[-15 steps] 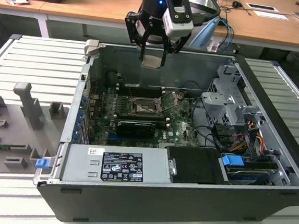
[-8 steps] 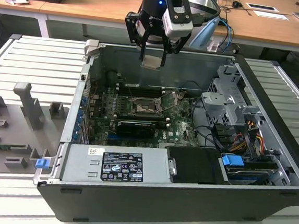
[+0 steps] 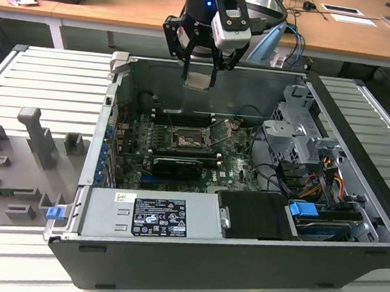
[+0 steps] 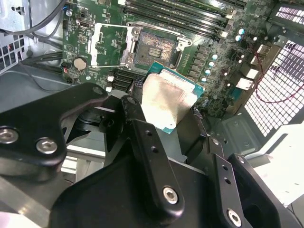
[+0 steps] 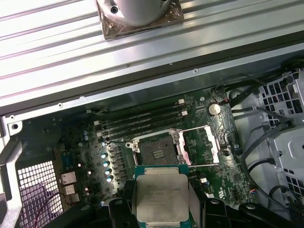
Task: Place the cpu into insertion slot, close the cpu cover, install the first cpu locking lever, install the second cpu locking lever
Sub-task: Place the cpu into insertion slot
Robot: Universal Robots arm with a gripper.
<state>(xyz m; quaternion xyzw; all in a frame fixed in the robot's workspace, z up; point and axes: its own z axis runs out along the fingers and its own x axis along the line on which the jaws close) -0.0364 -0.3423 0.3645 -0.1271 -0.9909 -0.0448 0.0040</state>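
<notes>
My gripper [image 3: 200, 80] hangs above the open computer case, shut on the cpu [image 3: 199, 81], a flat square chip with a pale metal face and green edge. Both wrist views show the cpu [image 4: 166, 102] [image 5: 161, 197] clamped between the black fingers [image 4: 142, 137], well above the board. Below it, the insertion slot [image 3: 186, 142] [image 4: 155, 49] [image 5: 157, 151] lies uncovered, dark in the centre. The cpu cover [image 4: 110, 45] [image 5: 202, 146] is swung open beside the slot, a silvery frame with a square window. The locking levers are thin wires by the socket; I cannot make out how they stand.
The green motherboard [image 3: 231, 166] lies in a dark tower case [image 3: 357, 167] on a ribbed metal table. Long memory slots [image 5: 142, 121] run beside the socket. A black card [image 3: 176, 166], cables and a drive cage [image 3: 298, 138] are in the case. Grey fixtures [image 3: 39, 136] stand at the exterior view's left.
</notes>
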